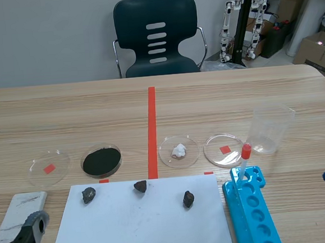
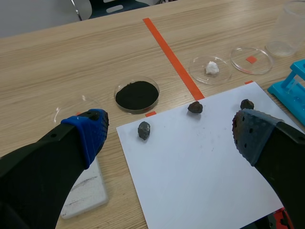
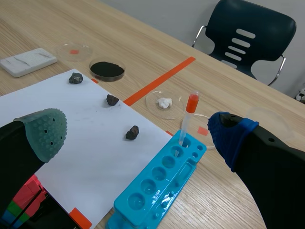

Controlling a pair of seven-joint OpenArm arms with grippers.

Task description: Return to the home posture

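Since your left gripper, raised off the near-left corner of the white rectangular paper sheet, and your right gripper, off its right edge, both gape empty, pull each straight back, clearing the blue plastic tube rack beside that edge.

- table: pale wood grain, orange-red tape line
- paper: white, under dark grey-brown rocks
- dish: filled with black powder
- rack: bright blue, its tube capped red
- slab at the table's near left corner: white, grey-streaked
- left tool: black, pads blue and dotted
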